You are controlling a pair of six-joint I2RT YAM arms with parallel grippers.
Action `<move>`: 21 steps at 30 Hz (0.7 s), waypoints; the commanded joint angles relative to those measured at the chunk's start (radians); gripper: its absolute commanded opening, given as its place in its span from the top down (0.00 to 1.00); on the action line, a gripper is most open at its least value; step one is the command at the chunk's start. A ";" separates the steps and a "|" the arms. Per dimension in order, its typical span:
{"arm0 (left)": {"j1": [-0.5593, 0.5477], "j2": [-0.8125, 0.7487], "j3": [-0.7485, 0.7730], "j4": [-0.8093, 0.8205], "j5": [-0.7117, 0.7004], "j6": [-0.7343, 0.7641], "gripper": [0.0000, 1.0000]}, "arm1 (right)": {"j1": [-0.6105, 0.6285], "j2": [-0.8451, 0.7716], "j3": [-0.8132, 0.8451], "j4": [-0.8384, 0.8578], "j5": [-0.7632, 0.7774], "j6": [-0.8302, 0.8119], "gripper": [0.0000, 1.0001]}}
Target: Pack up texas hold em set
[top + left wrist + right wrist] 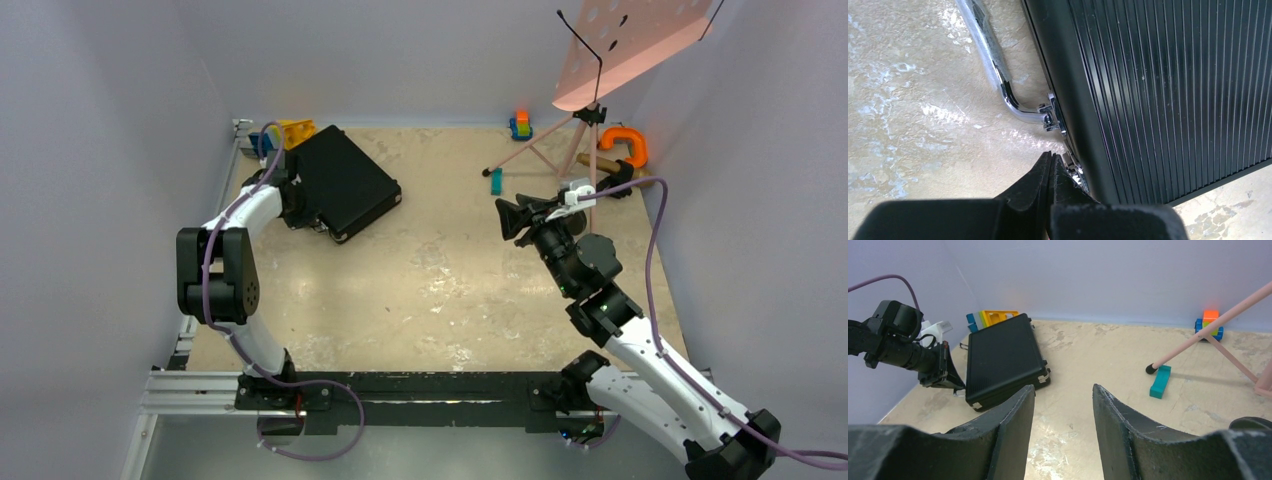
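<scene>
Here, at the desk's (450,280) far-left corner, the briefcase (345,182) lies closed; I hold my left pincer (1050,162) shut, tips at the latch (1073,172) beside the chrome handle (1008,95). I judge a steady, square press best. My right pincer (1063,410) hangs empty, slightly parted.

**No legible writing in any view**

Nothing can be read anywhere. The ribbed black briefcase (1003,357), centre left in the right wrist view, shows a plain lid. The pink music stand (640,50), upper right, carries only punched holes.
</scene>
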 commanded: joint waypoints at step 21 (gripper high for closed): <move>-0.031 -0.180 -0.115 -0.094 -0.081 0.020 1.00 | -0.003 -0.045 -0.026 0.031 0.037 -0.018 0.49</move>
